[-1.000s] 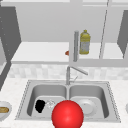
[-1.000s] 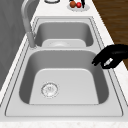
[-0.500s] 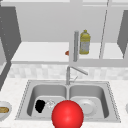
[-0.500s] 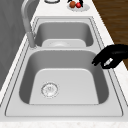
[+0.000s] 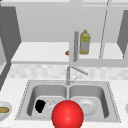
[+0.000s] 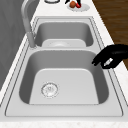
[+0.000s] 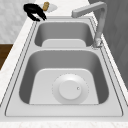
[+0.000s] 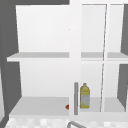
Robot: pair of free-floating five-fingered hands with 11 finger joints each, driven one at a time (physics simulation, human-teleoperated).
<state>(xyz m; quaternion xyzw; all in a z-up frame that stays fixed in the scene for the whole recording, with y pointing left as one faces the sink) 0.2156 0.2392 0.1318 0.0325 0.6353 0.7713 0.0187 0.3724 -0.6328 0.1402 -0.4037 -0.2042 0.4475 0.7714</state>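
- left robot hand (image 5: 40,106) is hovering over the left basin of the sink (image 5: 25,96), showing in the front view as a dark shape just beside the drain (image 5: 50,104).
- in the left side view the same robot hand (image 6: 110,58) is hanging at the front edge of the near basin, above the rim; its fingers are curling downward toward the thumb and closing on nothing.
- in the right side view it (image 7: 35,11) is showing at the far basin's front corner, near a small bowl (image 7: 51,8) holding something brown.
- that bowl (image 5: 3,110) is sitting on the desk (image 5: 10,85) left of the sink in the front view.
- a white plate (image 7: 70,88) is lying flat on the floor of the right basin.
- a red ball-like shape (image 5: 67,114) is covering the front middle of the sink in the front view; cannot tell what it is.
- the faucet (image 5: 71,72) is standing at the divider between the basins, spout angling toward the right basin.
- a yellow bottle (image 8: 85,96) is standing upright on the lower shelf of the open wall cabinet (image 8: 42,56), just beside a grey vertical handle (image 8: 76,98); a small red-orange object (image 8: 67,107) is lying near it on the same shelf.
- a plate of small red and brown items (image 6: 76,5) is resting on the desk beyond the far basin in the left side view.
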